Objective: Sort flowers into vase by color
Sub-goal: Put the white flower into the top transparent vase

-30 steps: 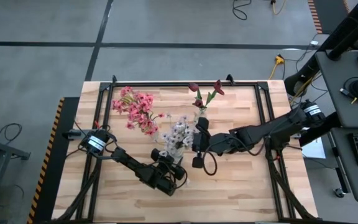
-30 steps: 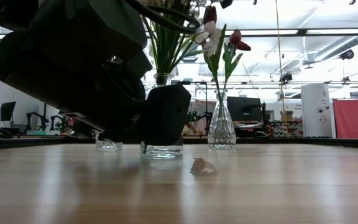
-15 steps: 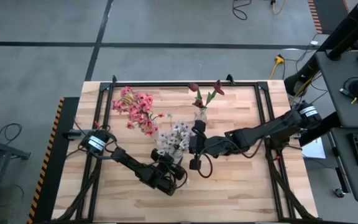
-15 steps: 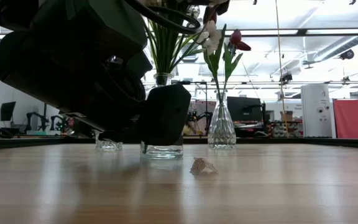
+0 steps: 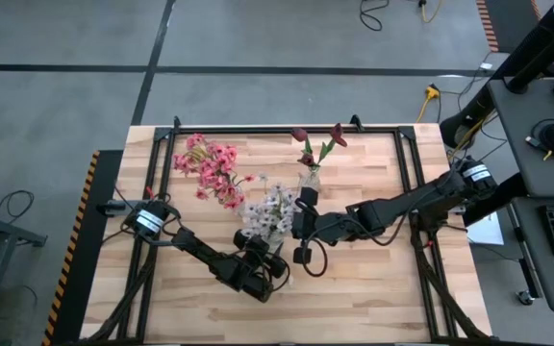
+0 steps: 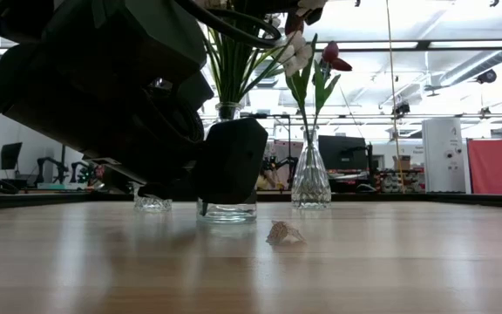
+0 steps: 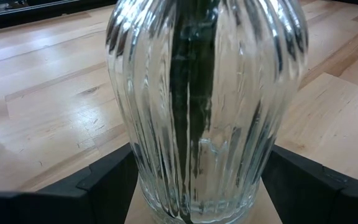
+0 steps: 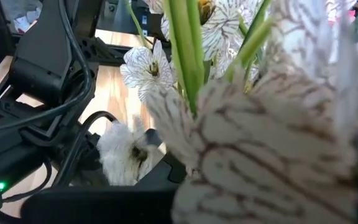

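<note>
The wooden table (image 5: 373, 279) is spanned by both dark arms. The left arm (image 5: 195, 252) is reached in from the left edge, and its left gripper (image 7: 194, 186) is set around the base of a ribbed glass vase (image 7: 204, 106); its fingers (image 7: 104, 183) are seen standing apart on either side of the glass, close to it, though whether they actually press it cannot be told. The right arm (image 5: 421, 200) is stretched across from the right edge, and its right gripper (image 5: 301, 216) is held at the head of the white-lilac flowers (image 5: 269, 210) in that same vase, with the jaws together; whether a stalk is pinched between them cannot be told, since the right wrist view is filled by veined white petals (image 8: 272, 155) and green stalks (image 8: 188, 50).

The pink flowers (image 5: 210, 168) are seen in a bunch toward the table's far left, well apart from both grippers. The dark red flowers (image 5: 315, 144) are stood in a second clear vase (image 6: 310, 179) near the far edge at the middle. In the low view a small pale fallen bloom (image 6: 284, 233) is seen lying on the tabletop, in front of the vases.
</note>
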